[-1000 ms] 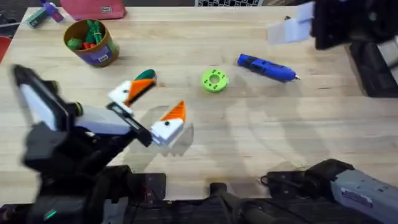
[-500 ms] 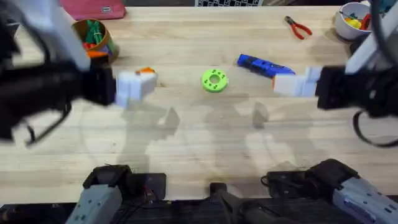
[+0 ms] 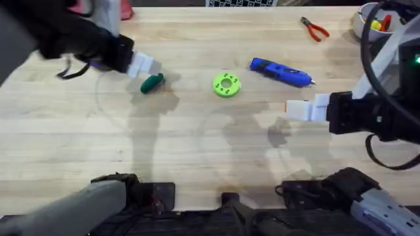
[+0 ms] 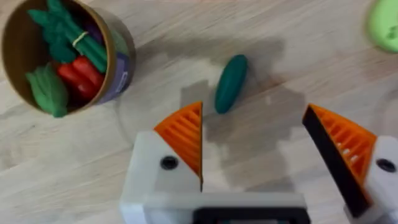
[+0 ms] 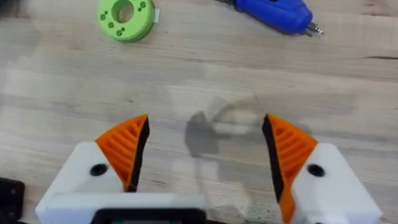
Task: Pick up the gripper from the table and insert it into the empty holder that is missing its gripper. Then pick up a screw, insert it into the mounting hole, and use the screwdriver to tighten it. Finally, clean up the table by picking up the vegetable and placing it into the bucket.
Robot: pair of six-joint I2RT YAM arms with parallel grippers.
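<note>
The vegetable (image 4: 231,83) lies on the surface (image 3: 210,151) near the bucket (image 4: 118,68), which sits at its ten o'clock in the overhead view. The left gripper (image 4: 255,149) hovers over it, fingers wide and empty; the right gripper (image 5: 205,155), also wide and empty, hangs at five o'clock of the screwdriver (image 3: 281,71). The cleanup step looks in hand: next, descend, straddle the vegetable and close.

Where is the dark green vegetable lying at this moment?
In the overhead view the vegetable lies on the table's left half, just beyond the left gripper, with the green disc to its right; the bucket stands near it.
</note>
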